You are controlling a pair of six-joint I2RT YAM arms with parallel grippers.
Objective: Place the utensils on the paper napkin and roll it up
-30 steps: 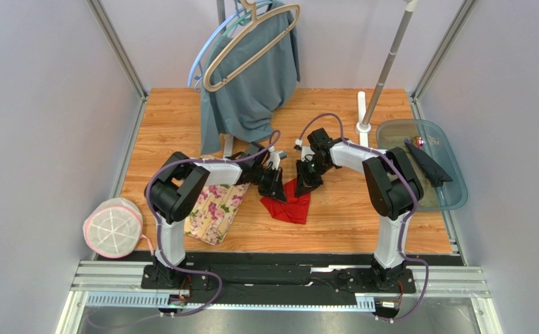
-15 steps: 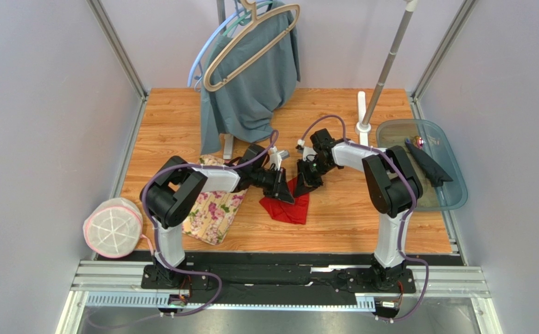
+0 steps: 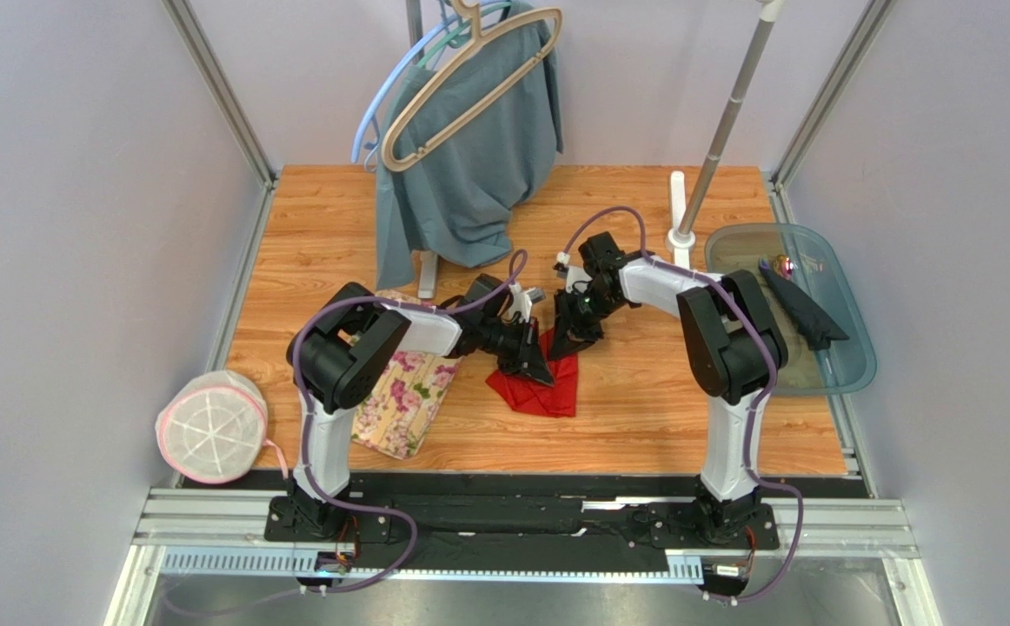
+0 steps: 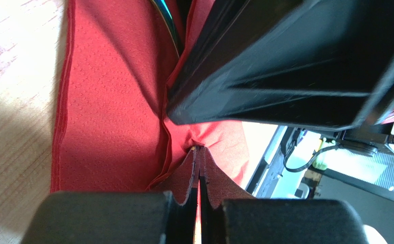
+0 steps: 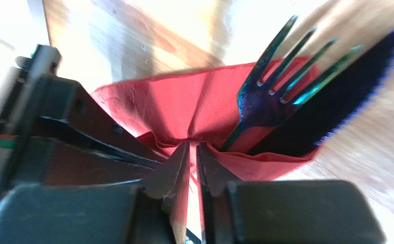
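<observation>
- The paper napkin (image 3: 552, 391) is lying crumpled near the middle of the surface (image 3: 654, 417), folding around a fork (image 5: 265, 101).
- The left pincer (image 4: 199, 152) is pinching a napkin fold tight. The right pincer (image 5: 193, 148) is slightly open at another fold, jaws nearly touching.
- The thin, limp paper is probably going to tear easily, so doubled edges look the safest hold, with the stiff, light fork serving as a core.

- One red paper napkin (image 3: 547, 389), centre frame
- One fork (image 5: 265, 101) in view
- Two end effectors: left end effector (image 4: 199, 157), right end effector (image 5: 193, 152)
- One floral mat (image 3: 406, 394), lower left
</observation>
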